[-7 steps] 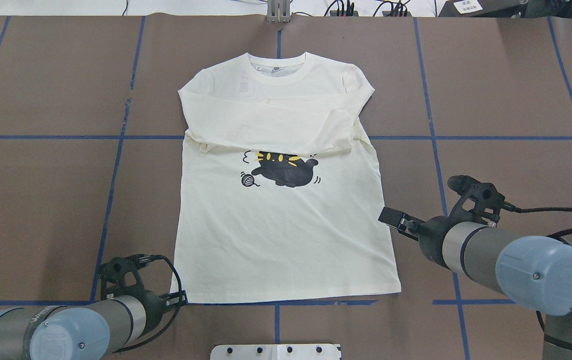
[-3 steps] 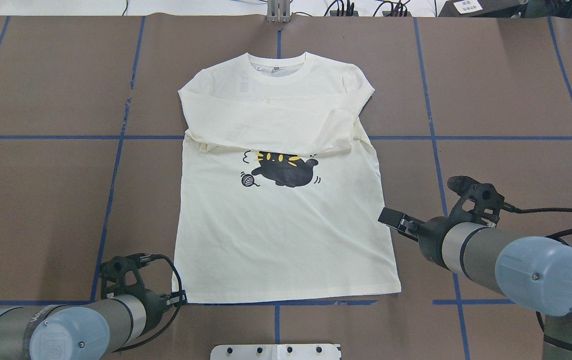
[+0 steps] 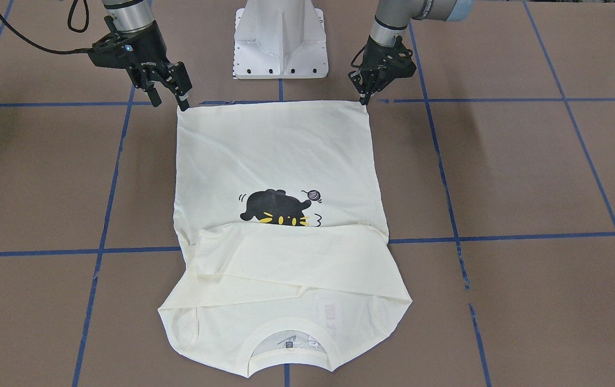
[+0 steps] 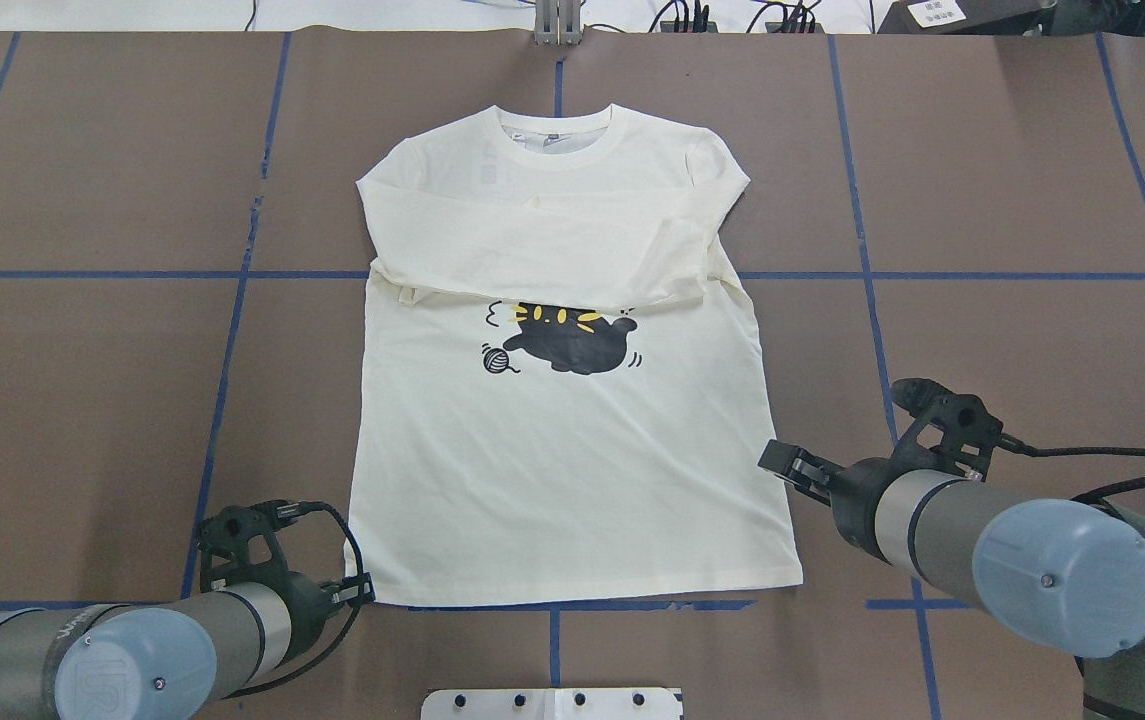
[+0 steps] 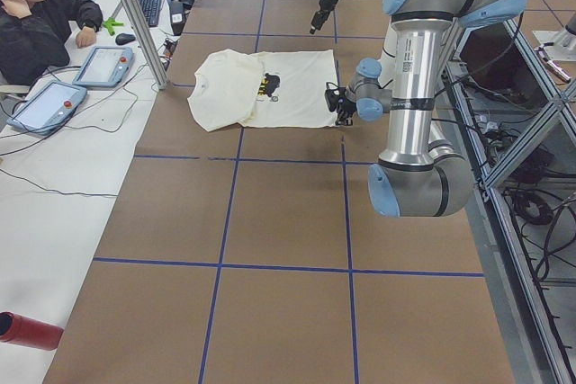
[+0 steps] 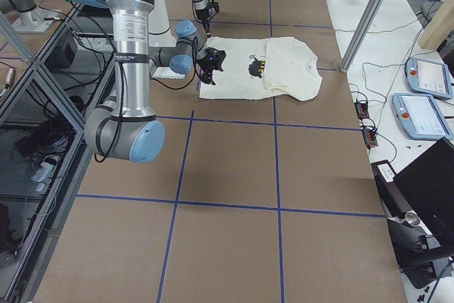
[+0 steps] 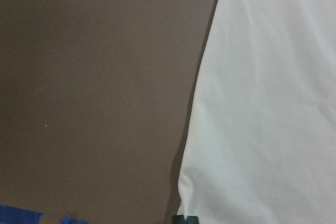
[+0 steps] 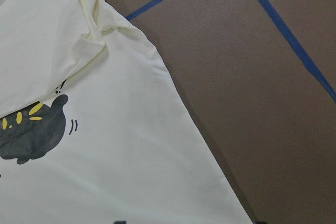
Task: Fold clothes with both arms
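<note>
The cream T-shirt [image 4: 572, 480] [image 3: 275, 156] lies flat, collar away from the robot. Its sleeves are folded across the chest above the black cat print [image 4: 572, 345] [image 8: 31, 135]. My left gripper [image 4: 364, 592] [image 3: 363, 99] sits at the hem corner on the robot's left. Its fingers are together, and in the left wrist view two dark tips meet the slightly raised corner. My right gripper [image 4: 780, 460] [image 3: 169, 101] hangs open above the shirt's right side edge, holding nothing and not touching the cloth.
The brown table carries a blue tape grid [image 4: 232, 330]. The white base block [image 3: 280, 43] stands just behind the hem. A seated person [image 5: 45, 6] and tablets [image 6: 425, 76] are at the far side. A red bottle [image 5: 27, 330] lies at one end.
The right gripper has moved back along the shirt's side edge toward the hem, still open. The left arm has shifted slightly at the hem corner. The shirt has not moved.
</note>
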You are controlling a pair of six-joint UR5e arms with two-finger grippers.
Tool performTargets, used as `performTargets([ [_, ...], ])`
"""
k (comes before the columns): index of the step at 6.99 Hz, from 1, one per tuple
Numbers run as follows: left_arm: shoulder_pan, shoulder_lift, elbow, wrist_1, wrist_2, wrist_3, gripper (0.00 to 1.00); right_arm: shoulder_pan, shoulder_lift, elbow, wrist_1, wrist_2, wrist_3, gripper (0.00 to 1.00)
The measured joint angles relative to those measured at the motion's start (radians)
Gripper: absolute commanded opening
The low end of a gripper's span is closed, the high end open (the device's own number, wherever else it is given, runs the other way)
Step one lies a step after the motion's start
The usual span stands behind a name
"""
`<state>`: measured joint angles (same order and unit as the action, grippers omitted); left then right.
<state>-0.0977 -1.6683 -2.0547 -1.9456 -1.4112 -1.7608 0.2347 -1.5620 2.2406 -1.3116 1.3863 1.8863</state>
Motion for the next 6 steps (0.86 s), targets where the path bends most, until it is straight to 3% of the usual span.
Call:
performTargets([
  [2, -0.012, 0.000, -0.037, -0.002, 0.009, -0.002, 0.00, -0.074, -0.001, -0.017, -0.050, -0.054, 0.069, 0.70],
  [6, -0.016, 0.004, -0.047, -0.002, 0.058, -0.008, 0.00, -0.204, -0.003, -0.091, -0.055, -0.143, 0.149, 0.55],
])
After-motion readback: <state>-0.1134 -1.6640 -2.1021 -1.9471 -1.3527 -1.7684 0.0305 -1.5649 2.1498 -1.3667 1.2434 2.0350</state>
